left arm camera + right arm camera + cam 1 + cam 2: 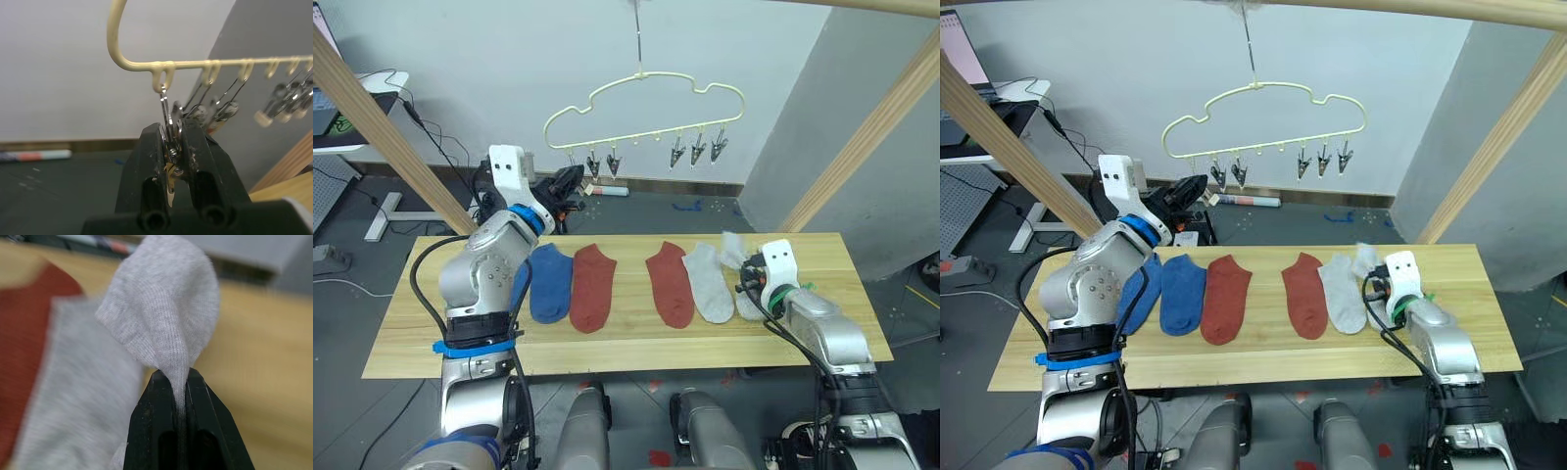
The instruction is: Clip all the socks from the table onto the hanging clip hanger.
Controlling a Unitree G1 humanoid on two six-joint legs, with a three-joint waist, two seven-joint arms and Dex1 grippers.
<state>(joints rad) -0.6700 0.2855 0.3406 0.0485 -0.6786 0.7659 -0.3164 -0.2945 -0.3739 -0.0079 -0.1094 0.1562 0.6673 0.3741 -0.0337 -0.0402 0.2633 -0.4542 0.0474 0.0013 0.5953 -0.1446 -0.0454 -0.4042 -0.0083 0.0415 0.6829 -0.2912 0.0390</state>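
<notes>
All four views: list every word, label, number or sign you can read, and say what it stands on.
None can be read.
The socks, the clip hanger and the table carry no print.
The screen at the far left and the tube on the floor are too small to read.

The left arm (1097,284) covers most of the blue sock (1139,294) nearest the table's (1263,348) left end. The right gripper (744,277) hides much of the outermost grey sock (734,251). The clip hanger's (1263,108) hook is cut off by the picture's top edge.
</notes>
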